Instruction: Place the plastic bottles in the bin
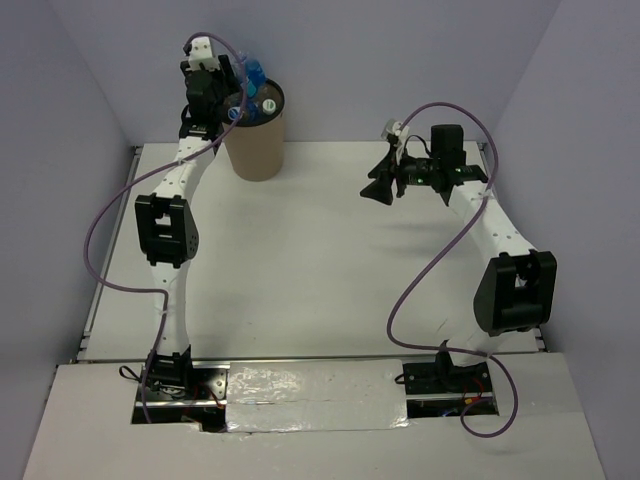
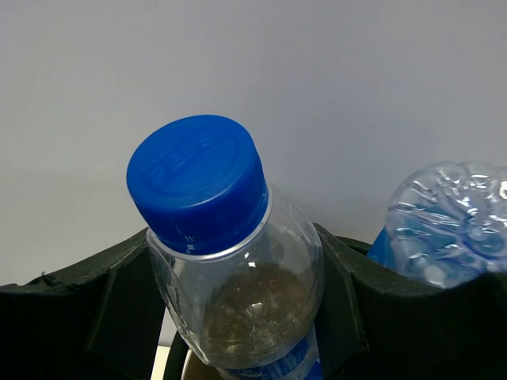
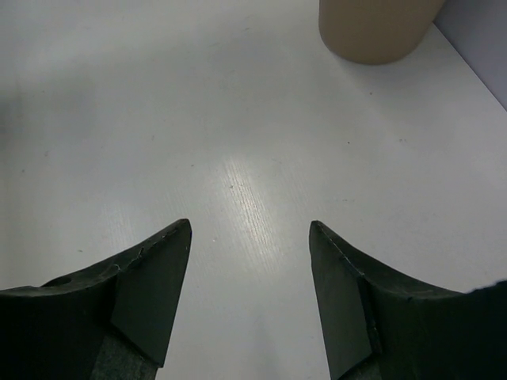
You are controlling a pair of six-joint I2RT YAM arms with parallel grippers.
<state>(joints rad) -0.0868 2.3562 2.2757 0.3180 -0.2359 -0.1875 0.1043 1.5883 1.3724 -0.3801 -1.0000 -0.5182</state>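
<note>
**Left gripper held a bottle at the bin, right gripper open**

The left gripper (image 2: 234,237) was closed on a bottle (image 2: 253,301) — its two black fingers (image 2: 87,309) pressed on the clear shoulders from both sides, just under the blue cap (image 2: 198,178). In the wrist view the bottle leaned a little to the left, with the cap up. Just beside it on the right was a second bottle (image 2: 447,218), clear and crumpled, with some blue at its lower edge. Whether the two touched, I could not tell. In the top view this gripper hung at the mouth of the bin (image 1: 255,145), and bottles with blue parts stuck out of that mouth. The bin stood upright at the far left of the table (image 3: 238,119).

The right gripper (image 3: 250,229) was open — its fingers stood wide apart and held nothing. It hovered over the far right part of the table, well apart from the bin. The tan base of the bin showed at the top edge of its wrist view.
</note>
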